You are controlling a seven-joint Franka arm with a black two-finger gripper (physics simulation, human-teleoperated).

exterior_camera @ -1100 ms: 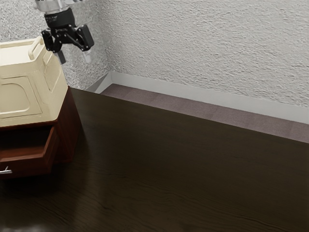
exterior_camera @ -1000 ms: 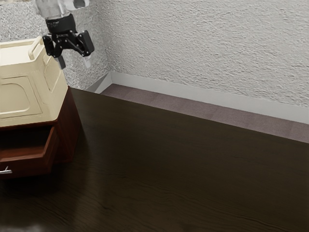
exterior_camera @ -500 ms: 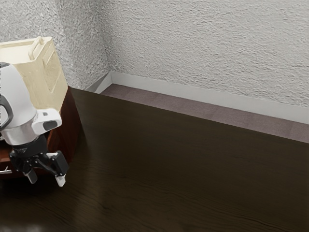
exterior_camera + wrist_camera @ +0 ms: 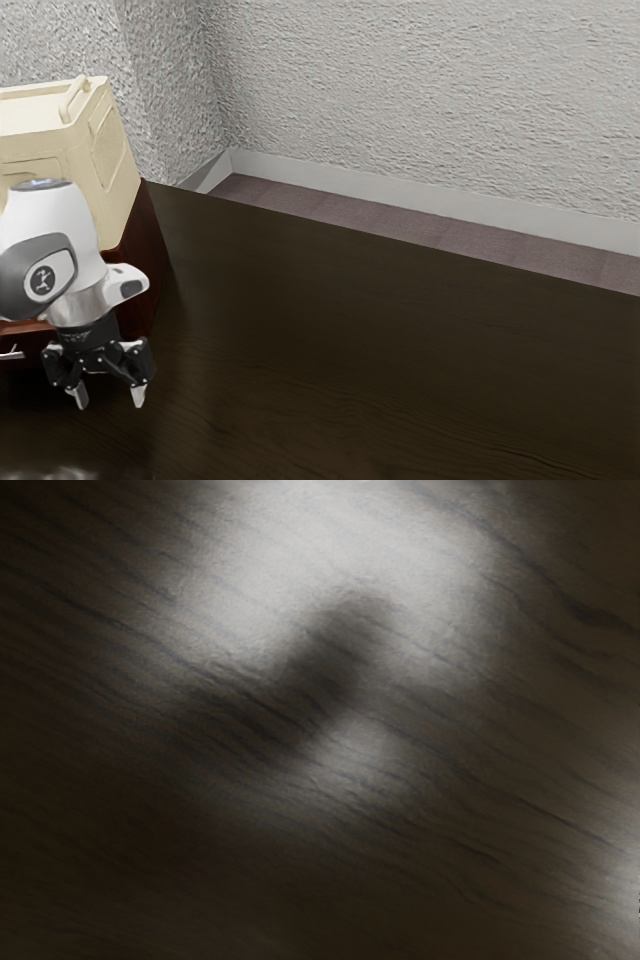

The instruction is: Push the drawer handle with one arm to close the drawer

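My gripper (image 4: 110,399) points down at the exterior view's left, open, with a gap between its two light fingertips and nothing in it. It hangs over the dark table, to the right of the drawer's silver handle (image 4: 12,353) in that view. The reddish-brown drawer (image 4: 28,376) belongs to the wooden cabinet (image 4: 148,262); my arm covers much of its opening, so how far out it stands is hard to tell. No contact between gripper and handle is visible.
A cream box (image 4: 112,165) with a raised handle rests on the cabinet. The dark wooden table (image 4: 380,350) stretches to the exterior view's right, below a textured wall (image 4: 430,100). In the wrist view, the tabletop (image 4: 480,780) shows bright reflections and a soft shadow.
From above the cream box, my gripper has come down beside the drawer front, then shifted slightly lower and to the exterior view's right. It has stayed open.
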